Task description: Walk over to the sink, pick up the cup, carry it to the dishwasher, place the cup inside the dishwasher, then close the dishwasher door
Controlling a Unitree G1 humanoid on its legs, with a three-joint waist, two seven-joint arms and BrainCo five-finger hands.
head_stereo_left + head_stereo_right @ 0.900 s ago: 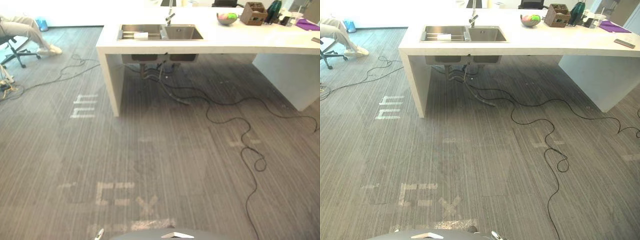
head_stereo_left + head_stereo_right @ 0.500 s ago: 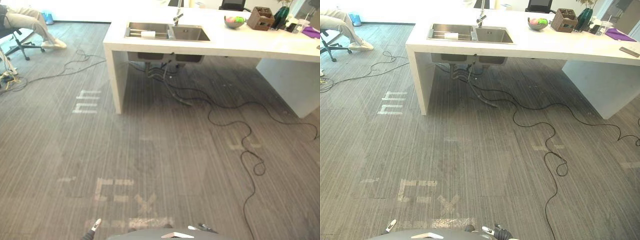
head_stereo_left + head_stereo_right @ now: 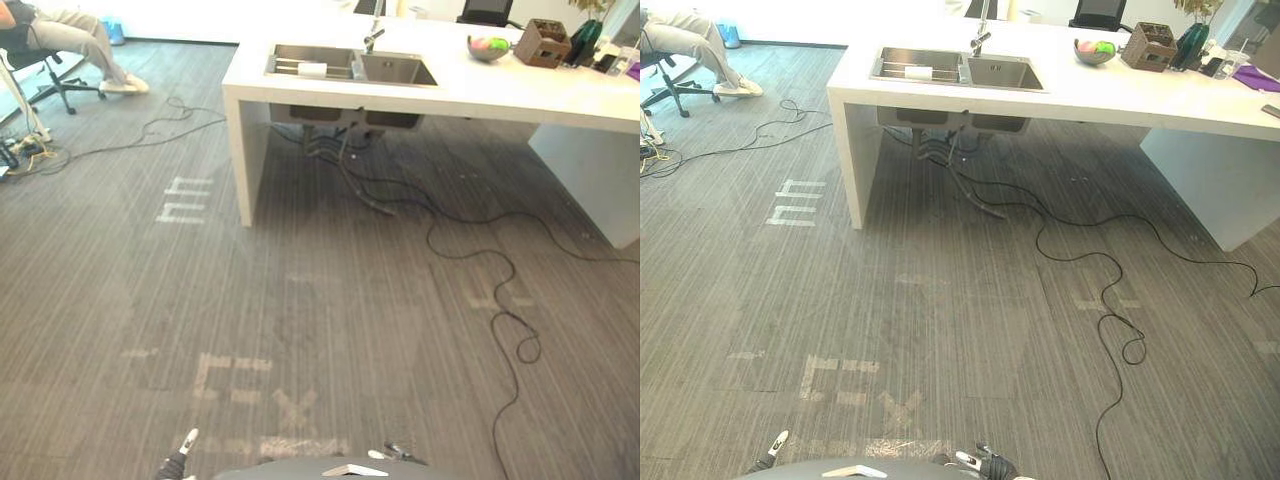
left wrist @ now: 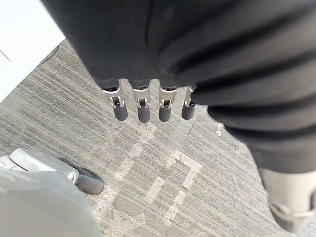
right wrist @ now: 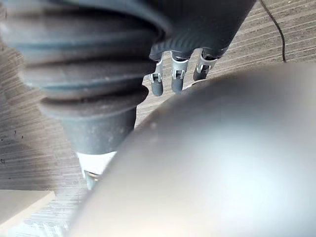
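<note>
A white cup [image 3: 312, 68] lies on its side on a rack in the left basin of a steel double sink [image 3: 398, 71], set in a white island counter [image 3: 520, 95] across the floor. A faucet [image 3: 372, 38] stands behind the basins. My left hand [image 4: 143, 106] hangs at my side with straight fingers and holds nothing; its tip also shows at the bottom edge [image 3: 186, 443]. My right hand [image 5: 172, 80] hangs low with relaxed fingers, empty, and shows at the bottom edge [image 3: 980, 462]. Both hands are far from the cup.
Black cables [image 3: 490, 275] trail across the grey carpet from under the sink toward the right. A fruit bowl [image 3: 487, 47] and a brown box [image 3: 543, 42] sit on the counter. A seated person [image 3: 62, 33] on an office chair is at far left. Tape marks [image 3: 235, 378] lie on the floor.
The whole picture has shifted right and slightly down, so the camera has moved. My hands' tips have come into view at the bottom edge. The cup has not moved in the sink.
</note>
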